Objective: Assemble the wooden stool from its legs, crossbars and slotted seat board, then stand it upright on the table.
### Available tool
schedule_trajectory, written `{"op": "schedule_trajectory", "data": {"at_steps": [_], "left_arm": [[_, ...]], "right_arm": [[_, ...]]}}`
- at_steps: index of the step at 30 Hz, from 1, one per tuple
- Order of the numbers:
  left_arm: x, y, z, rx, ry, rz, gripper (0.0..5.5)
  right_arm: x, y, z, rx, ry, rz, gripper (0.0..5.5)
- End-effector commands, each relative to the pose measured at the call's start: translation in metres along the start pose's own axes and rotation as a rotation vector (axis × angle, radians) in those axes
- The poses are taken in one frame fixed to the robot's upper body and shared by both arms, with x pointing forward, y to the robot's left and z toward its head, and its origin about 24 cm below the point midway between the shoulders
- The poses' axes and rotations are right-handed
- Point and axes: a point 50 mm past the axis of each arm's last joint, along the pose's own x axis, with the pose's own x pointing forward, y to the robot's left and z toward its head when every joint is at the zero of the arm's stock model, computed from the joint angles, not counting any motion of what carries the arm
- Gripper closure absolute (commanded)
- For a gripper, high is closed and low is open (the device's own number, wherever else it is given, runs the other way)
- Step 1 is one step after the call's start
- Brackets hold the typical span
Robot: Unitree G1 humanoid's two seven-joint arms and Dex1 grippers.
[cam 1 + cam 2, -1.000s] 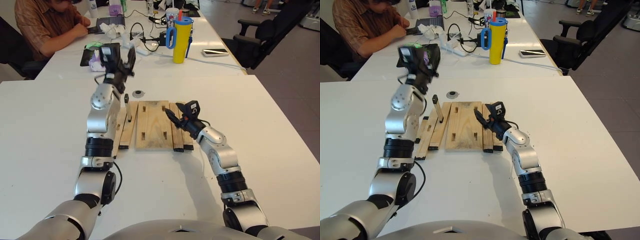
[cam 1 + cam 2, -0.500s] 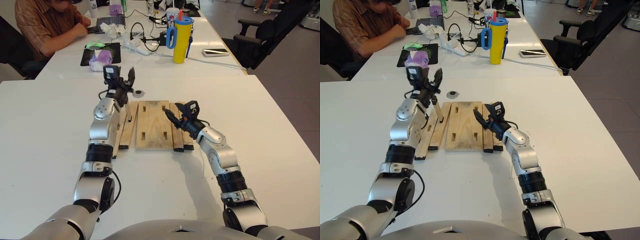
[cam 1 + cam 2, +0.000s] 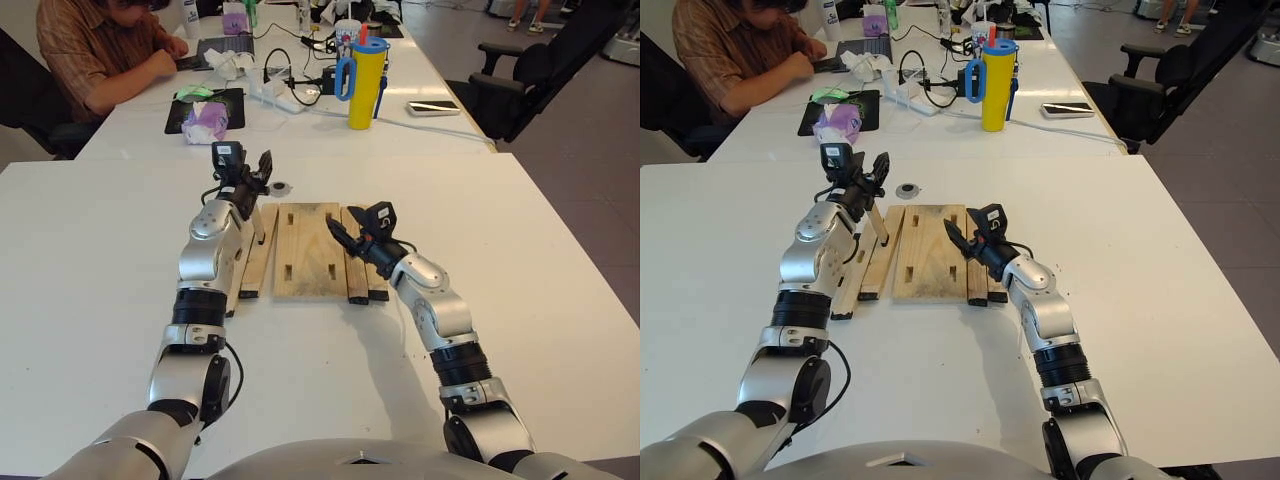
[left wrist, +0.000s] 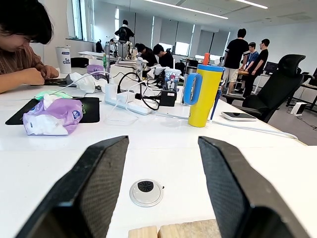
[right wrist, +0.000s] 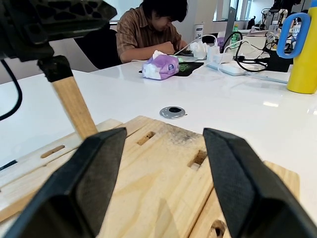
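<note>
Nearest us, the right end effector (image 3: 342,235) hovers, fingers spread, over the right edge of the slotted seat board (image 3: 305,250). The board lies flat on the worktop (image 3: 100,250) with loose bars (image 3: 258,262) along both sides. Farther out, the left end effector (image 4: 163,144) is spread too, gripping nothing, just over a tilted leg (image 5: 74,106). Beyond it sits a round cable port (image 3: 279,186).

Both my arms (image 3: 205,255) have glossy silver shells and black ribbed joints; a thin black cable (image 3: 238,362) loops at the left elbow.
</note>
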Motion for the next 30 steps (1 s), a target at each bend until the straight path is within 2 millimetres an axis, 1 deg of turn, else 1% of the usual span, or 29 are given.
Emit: {"op": "schedule_trajectory", "data": {"at_steps": [1, 4, 6, 7, 9, 12, 15, 18, 20, 24, 29, 30], "left_arm": [[-0.006, -0.002, -0.006, 0.007, -0.036, 0.008, 2.90], [-0.007, -0.006, 0.031, 0.066, -0.225, 0.011, 2.90], [-0.018, -0.006, 0.050, 0.097, -0.330, 0.033, 2.90], [-0.026, -0.006, 0.055, 0.106, -0.366, 0.049, 2.90], [-0.039, -0.006, 0.058, 0.130, -0.387, 0.072, 2.90], [-0.055, -0.008, 0.044, 0.117, -0.323, 0.083, 2.90], [-0.070, -0.005, 0.018, 0.097, -0.198, 0.105, 2.90], [-0.079, -0.009, -0.005, 0.091, -0.100, 0.079, 2.90], [-0.080, -0.011, -0.016, 0.092, -0.067, 0.054, 2.90], [-0.080, -0.013, -0.026, 0.094, -0.021, 0.046, 2.90], [-0.074, -0.006, -0.042, 0.124, 0.072, 0.068, 2.90], [-0.071, -0.005, -0.043, 0.122, 0.075, 0.066, 3.07]], "right_arm": [[0.001, -0.003, 0.002, -0.021, 0.005, -0.003, 2.63], [0.001, -0.001, 0.001, -0.020, 0.008, 0.003, 2.63], [0.001, -0.001, 0.001, -0.019, 0.009, 0.005, 2.63], [0.001, -0.001, 0.001, -0.019, 0.009, 0.005, 2.63], [-0.001, -0.001, 0.000, -0.017, 0.009, 0.003, 2.63], [-0.002, -0.001, -0.002, -0.016, 0.017, 0.003, 2.63], [-0.004, 0.001, -0.003, -0.012, 0.020, 0.006, 2.63], [-0.005, 0.001, -0.004, -0.009, 0.025, 0.003, 2.63], [-0.006, 0.003, -0.006, -0.012, 0.033, 0.011, 2.63], [-0.007, 0.003, -0.007, -0.016, 0.041, 0.020, 2.63], [-0.005, 0.004, -0.005, -0.016, 0.041, 0.032, 2.63], [-0.004, 0.004, -0.005, -0.017, 0.041, 0.034, 2.63]]}}
